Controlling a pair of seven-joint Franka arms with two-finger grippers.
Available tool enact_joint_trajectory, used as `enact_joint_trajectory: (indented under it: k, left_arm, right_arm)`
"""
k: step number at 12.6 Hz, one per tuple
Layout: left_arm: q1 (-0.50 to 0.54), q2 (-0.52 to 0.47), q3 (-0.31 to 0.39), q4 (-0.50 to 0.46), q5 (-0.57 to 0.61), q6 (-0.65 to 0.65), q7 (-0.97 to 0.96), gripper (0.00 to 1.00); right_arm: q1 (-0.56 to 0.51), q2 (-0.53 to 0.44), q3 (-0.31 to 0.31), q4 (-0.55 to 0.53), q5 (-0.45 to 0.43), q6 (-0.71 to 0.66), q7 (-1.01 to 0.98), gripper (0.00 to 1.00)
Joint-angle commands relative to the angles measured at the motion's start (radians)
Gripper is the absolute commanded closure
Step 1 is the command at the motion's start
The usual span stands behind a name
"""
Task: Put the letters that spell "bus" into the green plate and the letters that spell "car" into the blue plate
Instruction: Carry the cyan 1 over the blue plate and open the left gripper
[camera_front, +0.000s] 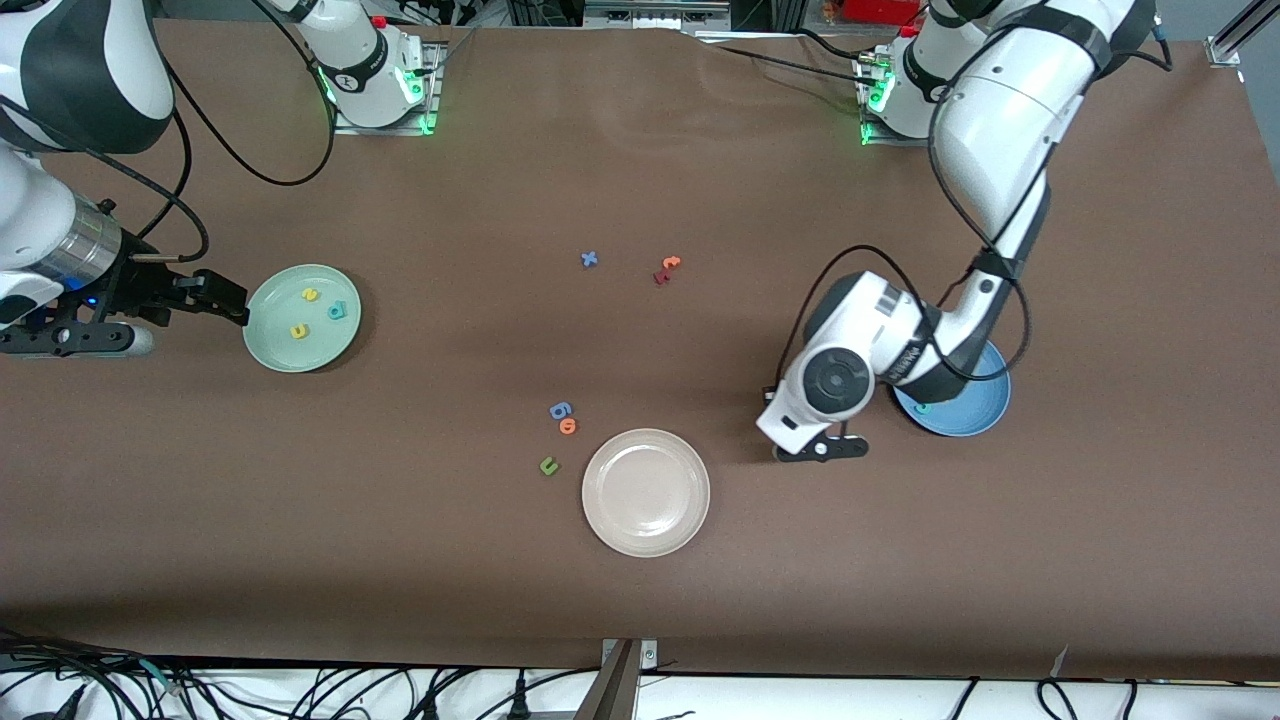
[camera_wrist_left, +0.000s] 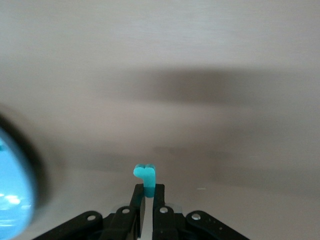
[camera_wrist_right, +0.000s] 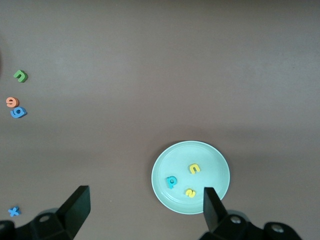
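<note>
The green plate (camera_front: 270, 345) lies at the right arm's end of the table and holds the teal "b" (camera_front: 337, 309), the yellow "u" (camera_front: 299, 331) and the yellow "s" (camera_front: 310, 294). My right gripper (camera_front: 225, 298) hangs open and empty beside that plate (camera_wrist_right: 210, 155). My left gripper (camera_wrist_left: 148, 187) is shut on the teal "r" (camera_wrist_left: 145, 175), low over bare table beside the blue plate (camera_front: 965, 415). The left arm covers much of the blue plate. A small teal piece (camera_front: 922, 408) shows in it; the "a" is hidden.
A cream plate (camera_front: 645, 492) lies toward the front camera. Near it lie a blue "g" (camera_front: 560, 410), an orange "e" (camera_front: 568, 426) and a green "u" (camera_front: 548, 465). A blue "x" (camera_front: 589, 259) and red and orange letters (camera_front: 666, 269) lie mid-table.
</note>
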Motion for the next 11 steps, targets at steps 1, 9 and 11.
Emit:
enact_joint_trajectory:
  k: [1, 9, 11]
  left_arm:
    - [0.062, -0.009, -0.005, 0.059, 0.01, -0.129, 0.155, 1.0]
    - [0.229, -0.011, 0.0, 0.058, 0.023, -0.29, 0.698, 1.0]
    - [0.255, -0.003, 0.019, 0.058, 0.031, -0.29, 0.855, 0.98]
  right_arm:
    - [-0.006, 0.011, 0.006, 0.023, 0.0, -0.014, -0.007, 0.0]
    - [-0.005, 0.013, 0.006, 0.024, 0.0, -0.01, -0.006, 0.0]
    - [-0.006, 0.013, 0.006, 0.024, 0.0, -0.01, -0.006, 0.0]
